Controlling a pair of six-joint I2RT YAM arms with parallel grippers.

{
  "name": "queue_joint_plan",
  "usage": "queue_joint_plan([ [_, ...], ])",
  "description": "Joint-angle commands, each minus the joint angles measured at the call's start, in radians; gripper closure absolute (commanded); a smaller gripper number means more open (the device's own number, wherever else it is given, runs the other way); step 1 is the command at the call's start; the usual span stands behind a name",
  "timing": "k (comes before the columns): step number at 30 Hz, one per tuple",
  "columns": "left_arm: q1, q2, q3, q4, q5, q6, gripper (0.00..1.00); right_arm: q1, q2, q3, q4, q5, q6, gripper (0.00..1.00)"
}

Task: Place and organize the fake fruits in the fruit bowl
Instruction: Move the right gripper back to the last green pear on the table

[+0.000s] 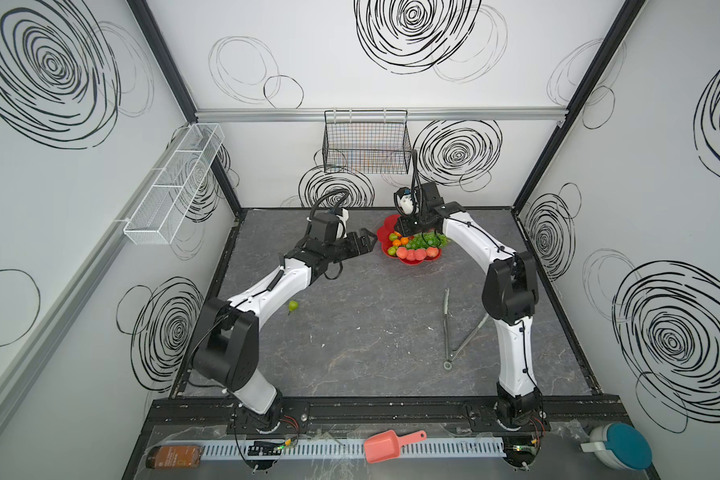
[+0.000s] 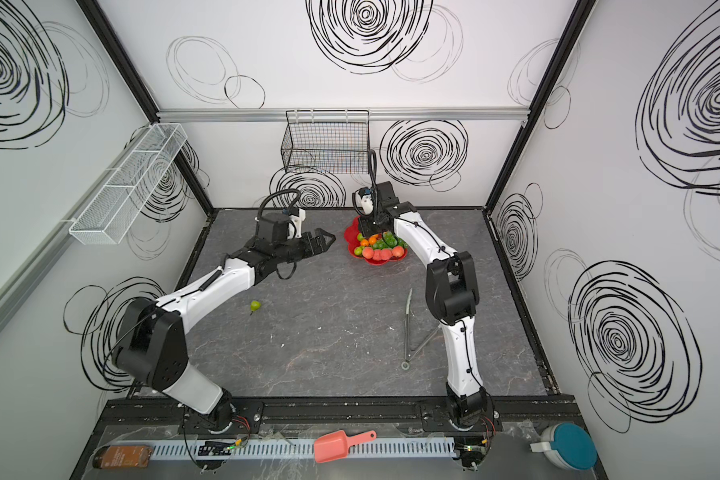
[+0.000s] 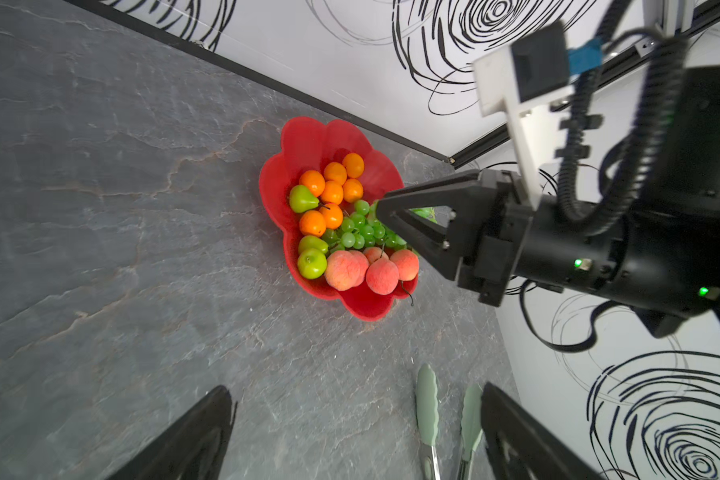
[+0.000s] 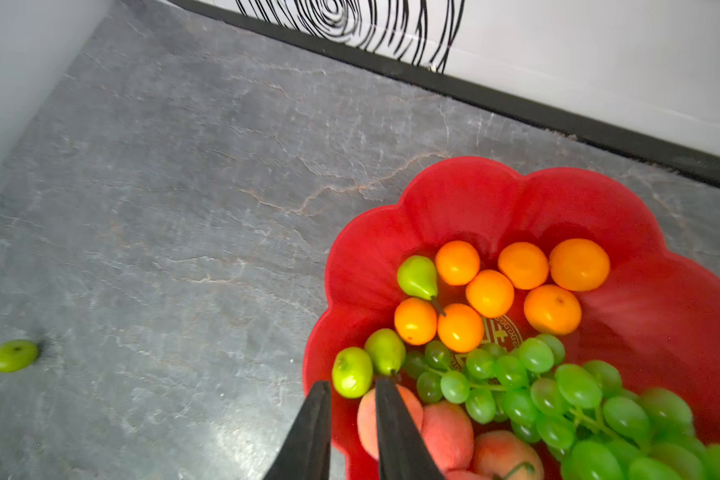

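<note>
The right gripper (image 4: 352, 383), slightly parted and empty, hangs over the rim of the fruit bowl (image 4: 350, 249), so one careless push may roll the green pears (image 4: 385, 351) just ahead out.

Table (image 1: 362, 316) centre free — tongs (image 1: 447, 324), fruit bowl (image 1: 411, 261) obstruct.

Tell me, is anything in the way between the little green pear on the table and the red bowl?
No, nothing lies on the table between the pear and the fruit bowl. The left arm hangs in the air near that path, and the tongs lie off to the side.
</note>
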Motion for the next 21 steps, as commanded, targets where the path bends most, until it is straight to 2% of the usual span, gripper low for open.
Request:
queue_joint_plan([
  [1, 0.052, -0.127, -0.081, -0.044, -0.025, 0.007, 0.04, 0.057, -0.105, -0.154, 0.13, 0.032, 0.035, 0.74],
  [6, 0.192, -0.325, -0.254, -0.11, 0.01, -0.007, 0.04, 0.168, -0.228, -0.393, 0.321, 0.038, 0.094, 0.68],
  [9, 0.294, -0.43, -0.333, -0.183, 0.036, 0.023, 0.04, 0.246, -0.243, -0.464, 0.391, 0.058, 0.109, 0.66],
  [12, 0.389, -0.522, -0.382, -0.264, 0.036, 0.072, 0.04, 0.321, -0.228, -0.5, 0.448, 0.074, 0.153, 0.63],
  [14, 0.428, -0.566, -0.395, -0.326, -0.01, 0.092, 0.04, 0.379, -0.209, -0.513, 0.488, 0.098, 0.185, 0.58],
  [21, 0.519, -0.665, -0.432, -0.432, -0.155, 0.003, 0.04, 0.555, -0.069, -0.436, 0.546, 0.197, 0.344, 0.44],
])
